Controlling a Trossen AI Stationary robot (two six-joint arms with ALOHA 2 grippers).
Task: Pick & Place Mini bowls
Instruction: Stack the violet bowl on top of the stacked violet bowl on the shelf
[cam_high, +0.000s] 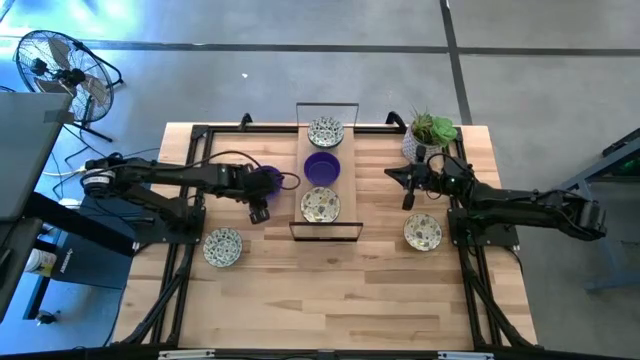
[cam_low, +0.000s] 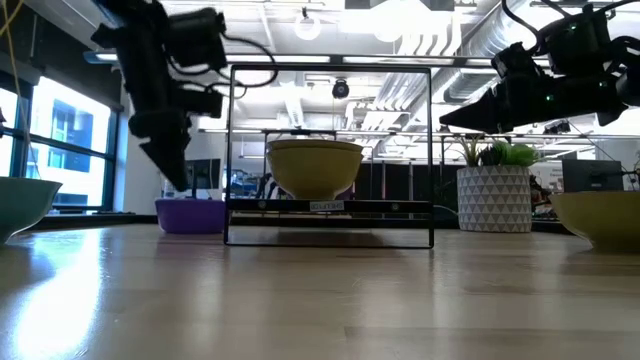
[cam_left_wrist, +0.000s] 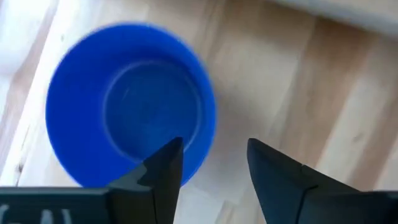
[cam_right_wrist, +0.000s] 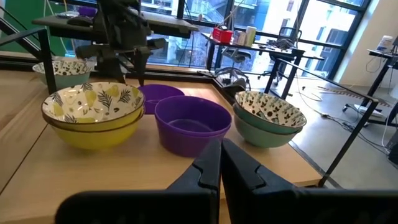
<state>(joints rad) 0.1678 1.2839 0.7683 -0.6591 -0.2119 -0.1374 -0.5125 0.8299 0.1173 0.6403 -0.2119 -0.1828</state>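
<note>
From above, three stacks of two mini bowls sit in the wire rack (cam_high: 326, 230): a speckled stack (cam_high: 326, 132), a purple stack (cam_high: 322, 168) and a patterned stack (cam_high: 320, 204). Two more bowls wait outside, one left (cam_high: 222, 246), one right (cam_high: 423, 232). At table height, another purple bowl (cam_low: 190, 214) rests on the tabletop (cam_low: 320, 300) beneath the left pincer (cam_low: 170, 165). Left wrist: fingers spread, pinching nothing. Right wrist: the right pincer (cam_right_wrist: 221, 163) is pressed together, idle. Roughly half done, I'd judge.

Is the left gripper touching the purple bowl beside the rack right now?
Apart. In the left wrist view the left gripper has its fingers spread open above the purple bowl, with nothing between them. The low view shows the bowl resting on the table.
</note>
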